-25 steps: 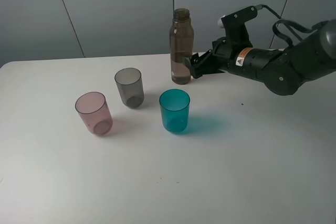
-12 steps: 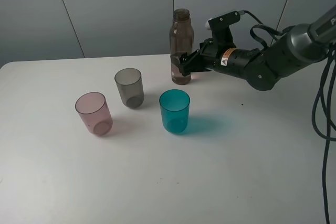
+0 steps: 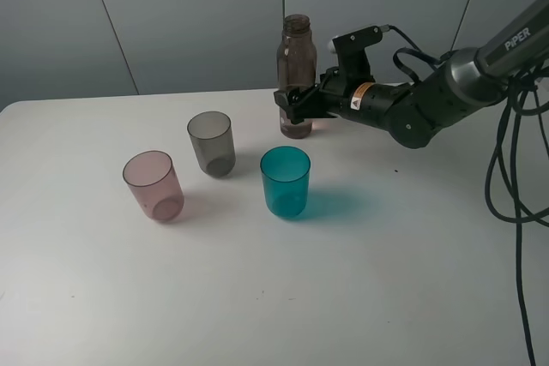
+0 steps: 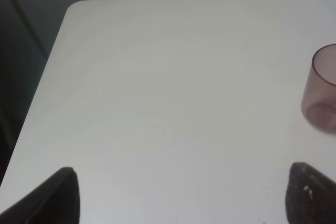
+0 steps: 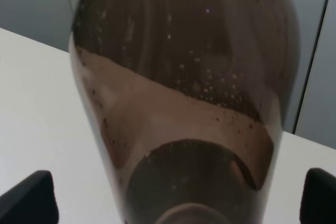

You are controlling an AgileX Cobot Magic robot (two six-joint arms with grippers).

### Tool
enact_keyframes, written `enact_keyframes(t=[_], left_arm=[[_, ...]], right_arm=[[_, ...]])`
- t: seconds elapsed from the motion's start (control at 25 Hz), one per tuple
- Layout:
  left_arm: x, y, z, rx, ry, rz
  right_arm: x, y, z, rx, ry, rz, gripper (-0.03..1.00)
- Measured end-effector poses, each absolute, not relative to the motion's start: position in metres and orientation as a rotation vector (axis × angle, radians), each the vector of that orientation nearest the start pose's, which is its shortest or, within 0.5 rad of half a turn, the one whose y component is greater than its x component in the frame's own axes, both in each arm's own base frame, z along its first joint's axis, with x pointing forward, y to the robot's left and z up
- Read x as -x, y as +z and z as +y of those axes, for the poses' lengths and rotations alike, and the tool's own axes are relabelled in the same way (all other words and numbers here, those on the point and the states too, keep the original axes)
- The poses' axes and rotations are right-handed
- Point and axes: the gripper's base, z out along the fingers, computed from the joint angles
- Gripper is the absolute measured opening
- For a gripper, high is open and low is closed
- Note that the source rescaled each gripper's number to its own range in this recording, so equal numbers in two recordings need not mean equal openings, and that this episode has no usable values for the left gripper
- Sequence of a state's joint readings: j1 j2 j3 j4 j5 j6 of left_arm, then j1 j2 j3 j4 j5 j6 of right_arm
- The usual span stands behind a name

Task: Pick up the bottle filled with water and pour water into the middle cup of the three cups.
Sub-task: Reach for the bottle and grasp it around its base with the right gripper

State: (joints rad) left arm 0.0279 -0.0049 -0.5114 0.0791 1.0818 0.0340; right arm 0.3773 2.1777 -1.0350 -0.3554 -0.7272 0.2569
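Three cups on the white table (image 3: 386,280), all translucent, upright and apart from one another: pink cup (image 3: 154,184) furthest left, smoky grey middle cup (image 3: 212,143) a little behind it and to its right, teal cup (image 3: 285,180) further right and nearer the front.

Behind the teal cup, toward the back of the table: the bottle (image 3: 297,75), tall, slim, smoky brown-pink, upright, no cap on the threaded neck, base flat on the table. Only the lower part filled with water (image 5: 178,124), small bubbles clinging to the inner wall above it.

Right gripper (image 3: 293,107) level with the lower half of the bottle, reaching in from the right on a black arm (image 3: 412,105) marked PiPER. Jaws spread wide, one on each side of the bottle body. In the right wrist view, black fingertips (image 5: 26,199) only at the two lower corners, the bottle filling the space between them, a strip of bare table between each tip and the bottle wall. Pads apart from the plastic, not pressing it.

Left gripper (image 4: 184,203) out of the high view. In its own wrist view, two dark fingertips far apart over bare table top, nothing between them. Pink cup at the edge of that view, well apart from both tips. Rounded table corner and a dark area beyond it.
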Motion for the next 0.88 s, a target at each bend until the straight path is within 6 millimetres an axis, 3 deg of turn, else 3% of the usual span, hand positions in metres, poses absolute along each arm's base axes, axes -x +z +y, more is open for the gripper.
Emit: enact_keyframes(t=[0.56, 0.88], left_arm=[[0.008, 0.279, 0.006, 0.003, 0.131, 2.049], [0.008, 0.279, 0.006, 0.003, 0.131, 2.049]], right_arm=[[-0.391, 0.073, 0.179, 0.519, 0.493, 1.869, 1.00], [-0.399, 0.078, 0.182, 0.513, 0.503, 1.823, 1.00]])
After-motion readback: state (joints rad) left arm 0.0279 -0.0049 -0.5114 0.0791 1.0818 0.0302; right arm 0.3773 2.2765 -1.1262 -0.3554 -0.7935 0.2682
